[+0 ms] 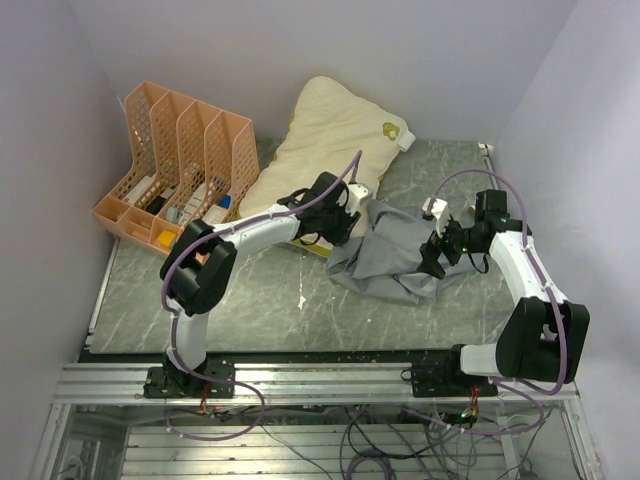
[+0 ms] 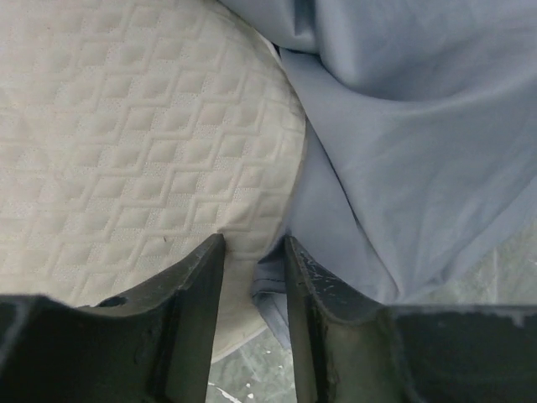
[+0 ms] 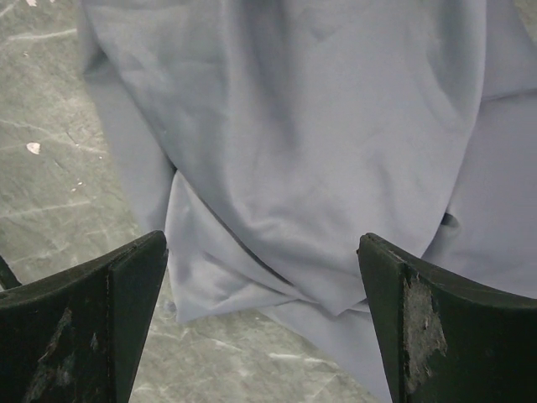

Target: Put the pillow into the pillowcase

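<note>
Slippage looks likeliest: the left gripper (image 2: 253,243) has its jaws nearly together at the edge of the pillow (image 1: 335,125), upper centre overhead; whether it pinches anything I cannot tell. The right gripper (image 3: 262,243) hangs wide open above the crumpled pillowcase (image 1: 395,262), centre right.

Diffuse, moderately bright light from above; the walls carry a lilac cast. Soft shadows lie under the pillowcase (image 1: 395,265) folds on the table (image 1: 260,310). In the wrist views the pillow (image 2: 126,126) quilting is crisp. The left gripper (image 2: 253,243) and right gripper (image 3: 262,243) read dark and slightly soft (very near the lens).
</note>
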